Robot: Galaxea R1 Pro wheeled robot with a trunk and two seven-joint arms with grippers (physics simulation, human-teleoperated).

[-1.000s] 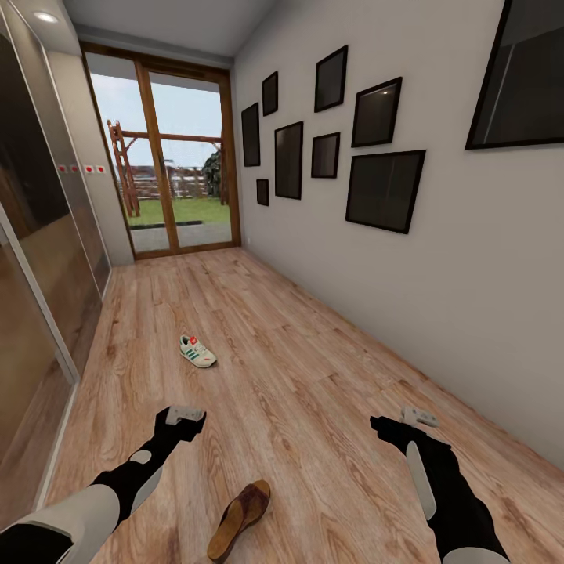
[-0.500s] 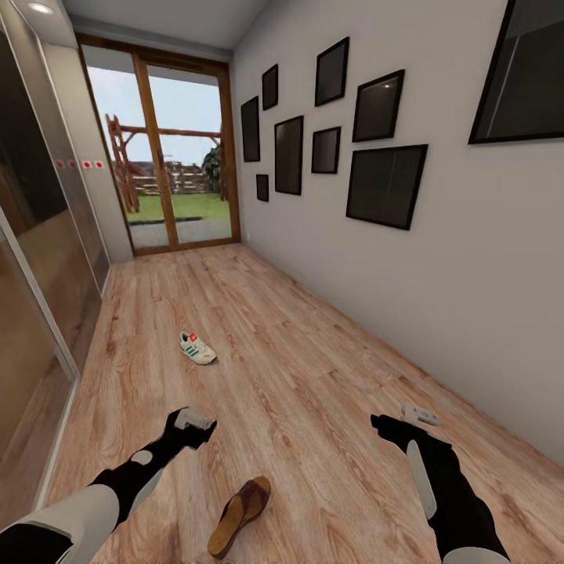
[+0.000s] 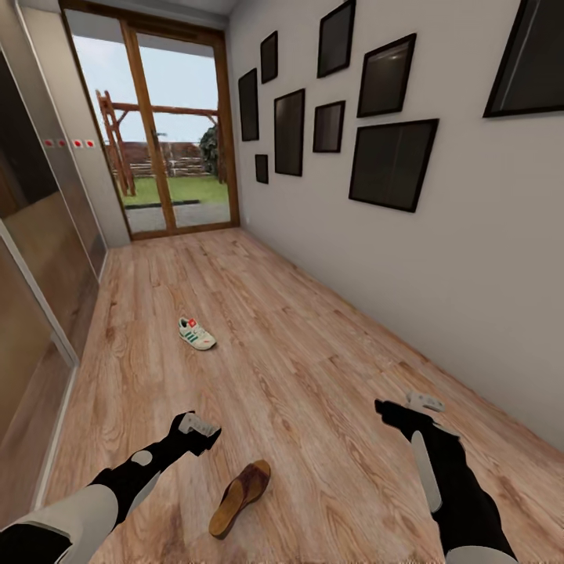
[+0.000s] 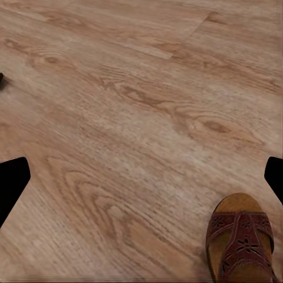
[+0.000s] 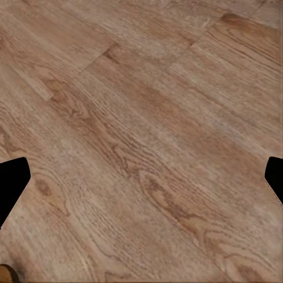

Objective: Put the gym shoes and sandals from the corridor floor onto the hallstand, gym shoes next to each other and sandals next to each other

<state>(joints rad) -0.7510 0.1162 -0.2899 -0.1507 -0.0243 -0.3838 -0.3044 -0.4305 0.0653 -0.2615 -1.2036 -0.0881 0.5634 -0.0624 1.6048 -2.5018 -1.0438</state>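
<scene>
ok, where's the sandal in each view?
Head view: sandal on the floor, low centre, between the arms, nearer the left tool.
Left wrist view: sandal at a corner, cut by the frame edge.
Right wrist view: can't confirm it.
Shared landmark: wood-grain floor.

Both arms forward, left pincer (image 3: 197,429) and right pincer (image 3: 419,405) wide-spread.

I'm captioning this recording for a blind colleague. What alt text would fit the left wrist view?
A brown open-toe sandal with a dark reddish-brown patterned strap and tan footbed lies on light brown wood-grain plank flooring, partly cut off by the frame's edge. The open left claw hangs above the floor, its two dark fingertips at opposite edges, touching nothing.
</scene>
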